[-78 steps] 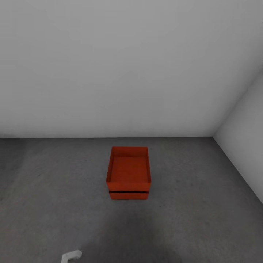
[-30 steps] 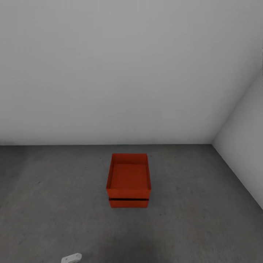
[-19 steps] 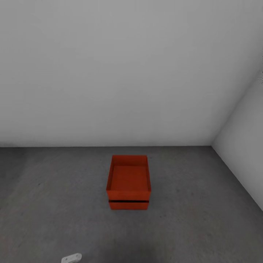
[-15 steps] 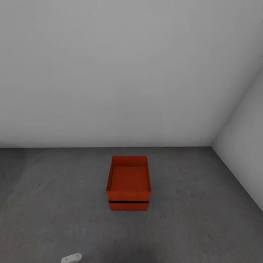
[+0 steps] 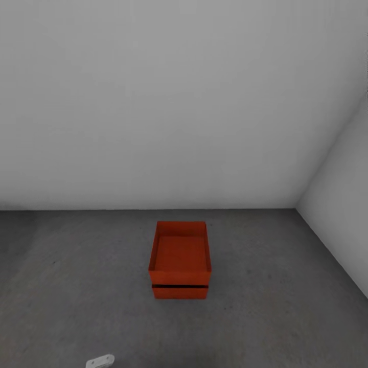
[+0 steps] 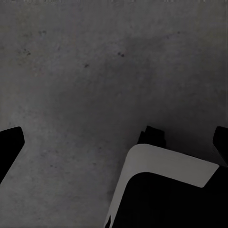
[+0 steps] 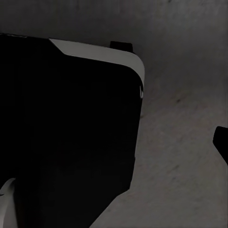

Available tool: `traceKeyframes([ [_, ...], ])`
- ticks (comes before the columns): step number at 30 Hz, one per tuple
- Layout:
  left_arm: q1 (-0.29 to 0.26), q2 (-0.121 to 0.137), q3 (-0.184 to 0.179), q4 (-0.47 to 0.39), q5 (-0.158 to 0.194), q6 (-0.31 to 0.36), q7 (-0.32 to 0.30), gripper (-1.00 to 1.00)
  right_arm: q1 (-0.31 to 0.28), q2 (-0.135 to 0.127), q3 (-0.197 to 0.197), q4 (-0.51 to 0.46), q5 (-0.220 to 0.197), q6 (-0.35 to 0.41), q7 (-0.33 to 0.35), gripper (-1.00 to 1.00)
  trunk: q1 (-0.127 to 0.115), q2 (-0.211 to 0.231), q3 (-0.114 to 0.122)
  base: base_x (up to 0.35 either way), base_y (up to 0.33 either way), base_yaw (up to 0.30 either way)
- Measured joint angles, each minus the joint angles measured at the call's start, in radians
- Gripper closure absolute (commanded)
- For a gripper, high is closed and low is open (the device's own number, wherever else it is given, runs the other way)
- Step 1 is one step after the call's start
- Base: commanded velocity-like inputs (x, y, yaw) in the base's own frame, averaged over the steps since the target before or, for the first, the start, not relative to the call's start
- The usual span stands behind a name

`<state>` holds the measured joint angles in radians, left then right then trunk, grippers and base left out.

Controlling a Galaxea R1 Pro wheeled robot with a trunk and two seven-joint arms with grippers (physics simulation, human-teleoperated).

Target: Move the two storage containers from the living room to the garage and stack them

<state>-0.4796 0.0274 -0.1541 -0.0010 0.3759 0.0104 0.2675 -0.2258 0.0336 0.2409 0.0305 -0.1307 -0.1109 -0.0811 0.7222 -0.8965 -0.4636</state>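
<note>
The two storage containers stand stacked in the garage. The upper red-orange container [image 5: 180, 253] sits squarely on the lower container [image 5: 180, 292], which rests on the dark grey concrete floor [image 5: 76, 286]; a thin dark gap shows between them. Both are empty and nothing touches them. In the left wrist view my left gripper [image 6: 114, 145] is open over bare floor, with its black fingertips [image 6: 9, 147] at the picture's edges. In the right wrist view my right gripper [image 7: 114, 145] looks open, with one fingertip [image 7: 222, 142] at the edge and the other lost against my dark body.
Light grey walls meet in a corner [image 5: 297, 204] behind and to the right of the stack. A small white piece of my left arm [image 5: 99, 362] shows at the head view's lower edge. My white-edged black base [image 6: 166, 190] sits close under both wrist cameras.
The whole head view has shifted, so the stack sits a little lower in the picture. The white arm piece has sunk toward the lower edge. The stack itself has not moved.
</note>
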Motion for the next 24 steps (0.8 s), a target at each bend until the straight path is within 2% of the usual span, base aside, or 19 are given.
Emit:
traceKeyframes([
  [24, 0.001, -0.005, 0.001, 0.001, 0.002, -0.002, -0.002, -1.00, 0.000, -0.001, 0.000, 0.000, -0.003, -0.003, -0.003, -1.00, 0.000, 0.000, 0.039, 0.000, 0.000, 0.000],
])
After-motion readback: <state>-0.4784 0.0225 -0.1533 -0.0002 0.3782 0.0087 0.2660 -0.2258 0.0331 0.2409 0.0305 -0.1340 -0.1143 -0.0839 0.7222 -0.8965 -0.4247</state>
